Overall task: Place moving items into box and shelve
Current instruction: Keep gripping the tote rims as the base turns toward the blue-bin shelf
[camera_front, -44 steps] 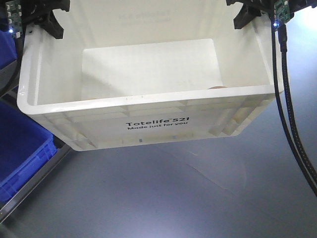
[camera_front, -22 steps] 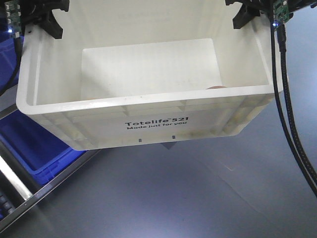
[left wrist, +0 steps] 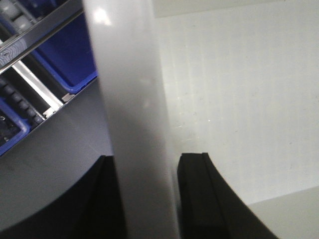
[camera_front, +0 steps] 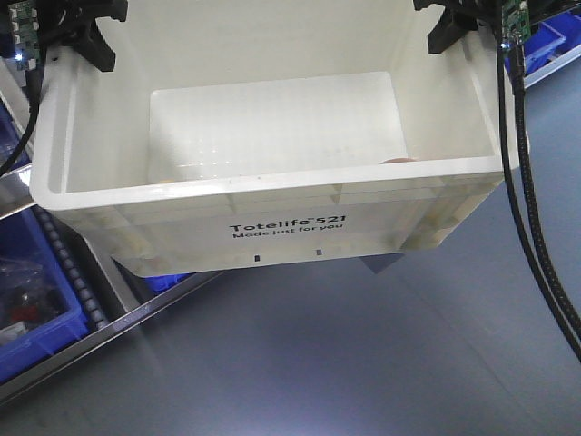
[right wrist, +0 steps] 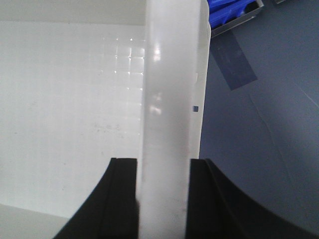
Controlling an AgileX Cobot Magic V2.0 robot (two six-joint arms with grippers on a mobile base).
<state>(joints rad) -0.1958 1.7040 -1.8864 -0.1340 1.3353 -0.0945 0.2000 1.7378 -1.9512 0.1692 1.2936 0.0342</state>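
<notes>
The white box point(camera_front: 272, 195), printed "Totelife 521", hangs above the grey floor, held by its two short end walls. My left gripper point(camera_front: 86, 41) is shut on the left rim point(left wrist: 129, 74), one finger point(left wrist: 197, 189) inside and one outside. My right gripper point(camera_front: 451, 27) is shut on the right rim point(right wrist: 169, 59) in the same way. A pinkish sliver of one moving item point(camera_front: 397, 160) peeks over the front wall at the box's right. Any other item is hidden behind that wall.
A rack with a roller rail point(camera_front: 82, 282) and blue bins point(camera_front: 27, 309) stands low on the left. More blue bins point(camera_front: 549, 41) sit at the upper right. Black cables point(camera_front: 526, 182) hang down the right side. A grey tape patch point(camera_front: 381, 263) marks the floor.
The box and both grippers hold the same place in the view. The floor and the rack beneath have slid: the roller rail and other blue bins came in at left, and blue bins appeared at upper right.
</notes>
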